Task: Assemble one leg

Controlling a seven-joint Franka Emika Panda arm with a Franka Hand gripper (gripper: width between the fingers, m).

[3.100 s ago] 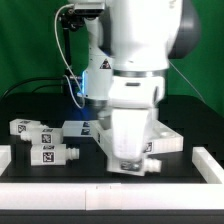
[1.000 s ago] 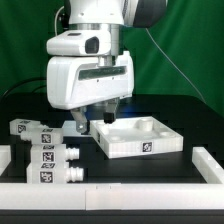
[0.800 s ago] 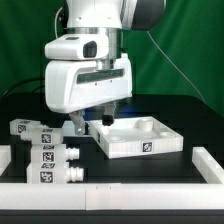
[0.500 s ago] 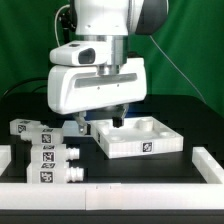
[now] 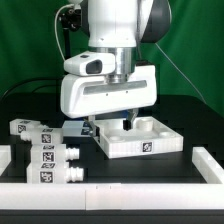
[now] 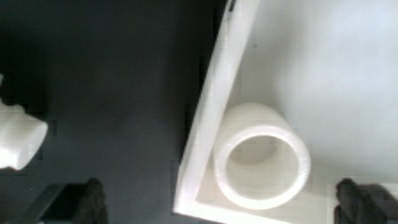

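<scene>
Four short white legs with square tags lie at the exterior view's left: one at the back (image 5: 24, 128), two in the middle (image 5: 52, 155), one at the front (image 5: 56, 175). The end of one leg (image 6: 15, 135) shows at the edge of the wrist view. The wide white panel (image 5: 145, 143) with round corner sockets lies right of them. My gripper (image 5: 107, 125) hangs open and empty over the panel's near-left corner. In the wrist view the gripper (image 6: 217, 205) straddles that corner, with a round socket (image 6: 267, 165) between the dark fingertips (image 6: 71, 200).
White rails border the black table along the front (image 5: 110, 190), at the left (image 5: 5, 155) and at the right (image 5: 210, 160). A green curtain (image 5: 190, 70) hangs behind. The arm's large white body hides the table behind the gripper.
The gripper has moved toward the exterior view's right, from beside the legs to over the panel's near-left corner. It has released the leg it held and is now open and empty. The other legs and the panel have not moved.
</scene>
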